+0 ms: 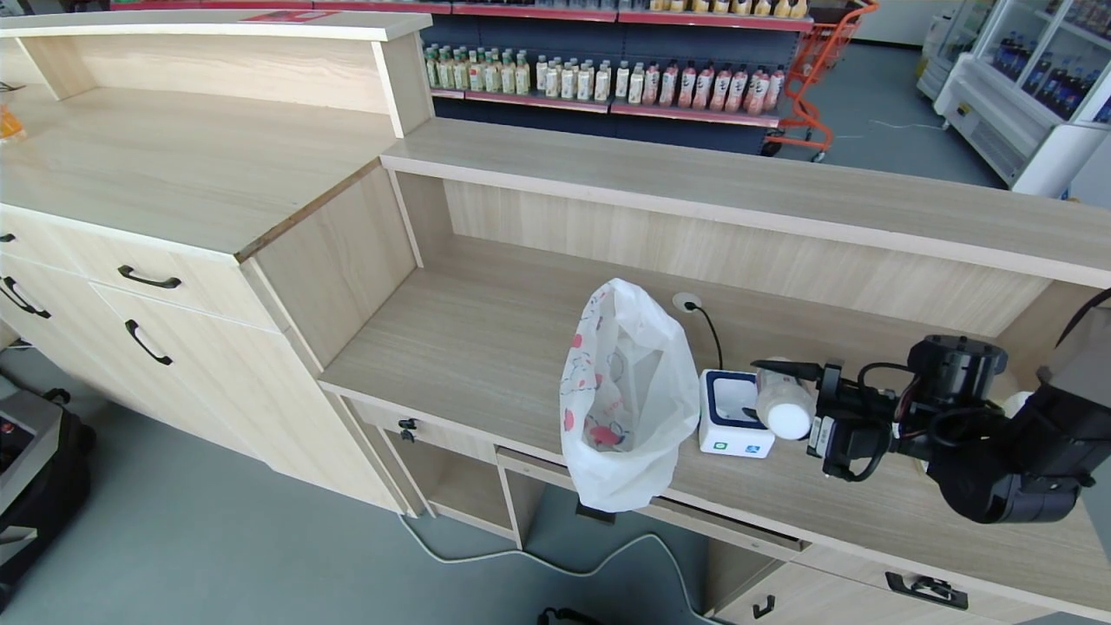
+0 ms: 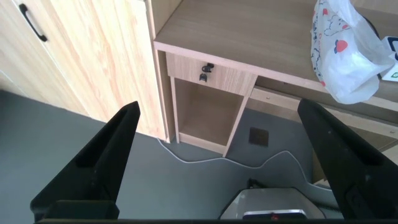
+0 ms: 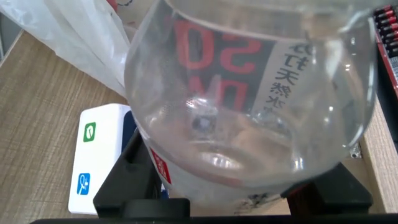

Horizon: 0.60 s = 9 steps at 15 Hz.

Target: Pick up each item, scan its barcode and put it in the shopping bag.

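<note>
My right gripper (image 1: 785, 395) is shut on a clear plastic bottle (image 1: 783, 405) with a white cap, held lying sideways just above the white barcode scanner (image 1: 732, 415). In the right wrist view the bottle (image 3: 249, 106) looms close, its base toward the camera, with the scanner (image 3: 102, 158) beneath it. A white shopping bag (image 1: 627, 395) with red prints stands open on the counter, left of the scanner. The left gripper (image 2: 217, 155) hangs open over the floor in front of the counter, and the bag (image 2: 345, 53) shows up on the counter edge.
The scanner's black cable (image 1: 712, 334) runs back to a grommet hole (image 1: 686, 301) in the wooden counter (image 1: 486, 347). A raised shelf (image 1: 738, 187) runs behind. Drawers and a cabinet (image 1: 147, 295) stand to the left. Store shelves of bottles (image 1: 608, 82) line the back.
</note>
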{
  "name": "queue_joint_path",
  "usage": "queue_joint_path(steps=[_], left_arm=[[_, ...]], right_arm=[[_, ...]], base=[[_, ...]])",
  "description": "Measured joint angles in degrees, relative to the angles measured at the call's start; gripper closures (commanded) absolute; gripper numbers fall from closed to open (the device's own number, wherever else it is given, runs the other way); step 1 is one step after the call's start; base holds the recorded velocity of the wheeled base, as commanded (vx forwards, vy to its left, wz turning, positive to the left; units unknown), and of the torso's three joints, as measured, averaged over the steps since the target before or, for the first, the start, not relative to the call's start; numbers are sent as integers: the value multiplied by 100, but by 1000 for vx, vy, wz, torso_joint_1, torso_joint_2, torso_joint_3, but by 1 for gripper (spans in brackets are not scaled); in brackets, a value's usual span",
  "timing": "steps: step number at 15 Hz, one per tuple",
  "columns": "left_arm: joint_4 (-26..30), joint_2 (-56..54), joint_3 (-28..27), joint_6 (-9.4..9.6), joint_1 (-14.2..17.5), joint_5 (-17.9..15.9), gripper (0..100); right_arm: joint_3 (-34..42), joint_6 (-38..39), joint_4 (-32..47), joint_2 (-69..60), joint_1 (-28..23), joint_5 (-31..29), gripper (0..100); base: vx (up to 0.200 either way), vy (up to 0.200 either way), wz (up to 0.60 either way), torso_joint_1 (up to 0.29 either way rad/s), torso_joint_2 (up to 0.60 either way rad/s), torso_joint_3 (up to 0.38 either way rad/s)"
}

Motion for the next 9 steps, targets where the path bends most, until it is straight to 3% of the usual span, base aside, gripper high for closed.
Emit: queue_joint_path(steps=[9], left_arm=[[0, 0, 0, 0, 0, 1, 0]], right_arm=[[-463, 26, -6, 317, 200, -7, 100]], base=[[0, 0, 0, 0, 0, 0]])
